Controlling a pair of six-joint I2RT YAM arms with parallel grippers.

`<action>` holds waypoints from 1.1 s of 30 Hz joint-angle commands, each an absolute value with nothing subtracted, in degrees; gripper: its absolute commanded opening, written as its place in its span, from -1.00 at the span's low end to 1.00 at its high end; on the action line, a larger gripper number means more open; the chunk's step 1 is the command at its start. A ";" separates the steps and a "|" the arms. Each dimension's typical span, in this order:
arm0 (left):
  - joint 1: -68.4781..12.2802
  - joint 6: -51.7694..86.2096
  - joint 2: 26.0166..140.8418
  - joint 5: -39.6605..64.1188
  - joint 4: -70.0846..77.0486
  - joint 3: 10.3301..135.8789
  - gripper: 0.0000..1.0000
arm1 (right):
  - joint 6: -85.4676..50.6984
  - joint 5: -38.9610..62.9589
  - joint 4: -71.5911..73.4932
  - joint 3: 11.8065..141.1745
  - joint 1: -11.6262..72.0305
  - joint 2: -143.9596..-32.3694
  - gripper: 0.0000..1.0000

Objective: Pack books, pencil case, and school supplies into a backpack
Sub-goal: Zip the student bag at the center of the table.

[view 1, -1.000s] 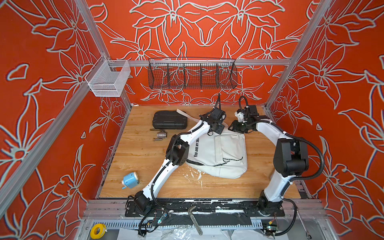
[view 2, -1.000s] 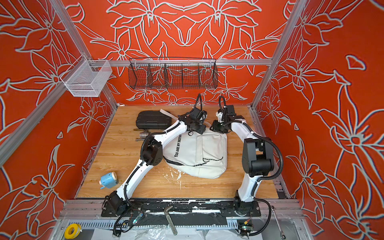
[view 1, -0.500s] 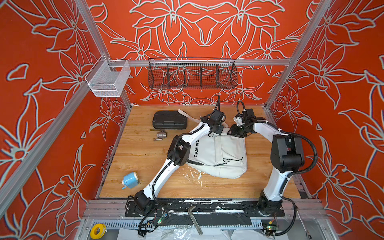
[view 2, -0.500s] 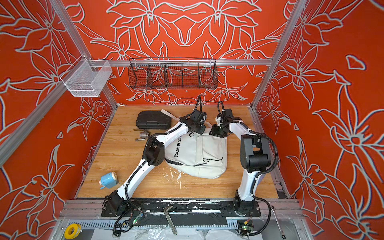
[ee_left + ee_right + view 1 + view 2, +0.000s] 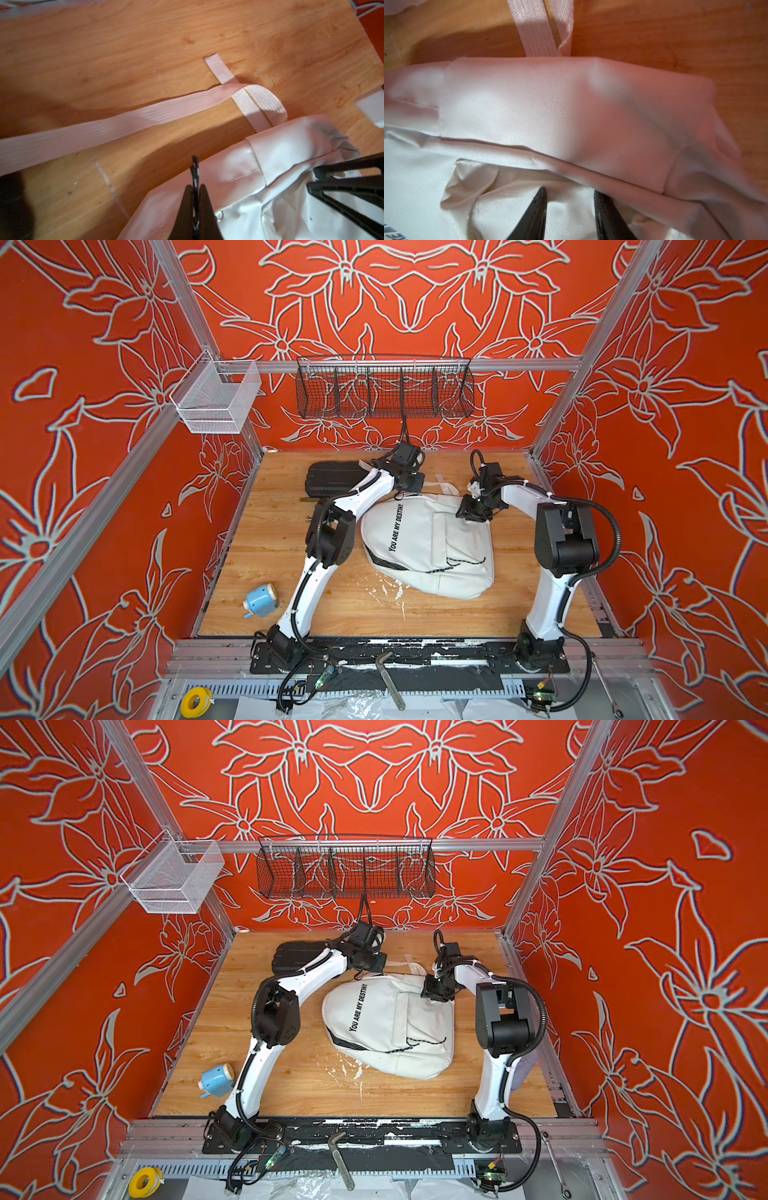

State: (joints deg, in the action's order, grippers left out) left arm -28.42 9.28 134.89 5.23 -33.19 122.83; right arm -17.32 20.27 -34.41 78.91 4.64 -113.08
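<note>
The white backpack [image 5: 432, 547] [image 5: 395, 1027] lies flat mid-table, print up. At its far top edge my left gripper [image 5: 409, 485] [image 5: 196, 187] is shut on a black cord zip pull [image 5: 195, 168]. My right gripper [image 5: 469, 516] [image 5: 570, 193] sits on the backpack's far right corner, its fingers apart with nothing pinched between them. The light-blue sharpener [image 5: 260, 600] [image 5: 217, 1080] lies at the front left, far from both grippers. A lilac-grey pencil case [image 5: 525, 1071] peeks out behind the right arm. The books are out of view.
A black ribbed hard case [image 5: 332, 479] lies at the back left beside the left arm. White straps [image 5: 145, 116] trail behind the backpack. A white mesh basket [image 5: 216, 400] and a black wire basket [image 5: 384, 387] hang on the walls. A tape roll [image 5: 195, 701] lies beyond the front rail.
My left gripper has closed on the zip pull cord. My right gripper has come forward and down from behind the backpack onto its far right corner.
</note>
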 commanded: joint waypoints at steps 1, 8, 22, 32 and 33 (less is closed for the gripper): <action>-26.98 9.71 130.39 5.69 -31.99 118.98 -1.00 | -20.11 13.98 -37.61 76.56 4.40 -114.78 -0.20; -24.37 10.37 127.94 11.79 -37.36 117.73 -1.00 | -14.13 17.65 -32.28 75.96 5.28 -108.25 -0.13; -27.04 11.62 125.87 21.22 -37.46 123.55 -1.00 | 28.75 44.40 -22.51 83.39 11.67 -108.83 0.02; -28.72 12.12 125.29 21.87 -38.51 125.48 -1.00 | 32.87 38.00 -13.12 82.00 13.70 -111.36 0.05; -28.84 12.13 125.29 22.04 -38.50 125.47 -1.00 | 33.37 37.59 -12.52 81.74 13.96 -111.40 0.04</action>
State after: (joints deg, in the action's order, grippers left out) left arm -28.40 11.66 128.70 20.01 -38.24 124.05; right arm 30.24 38.89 -17.12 82.41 13.32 -110.85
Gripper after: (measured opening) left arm 0.061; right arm 0.520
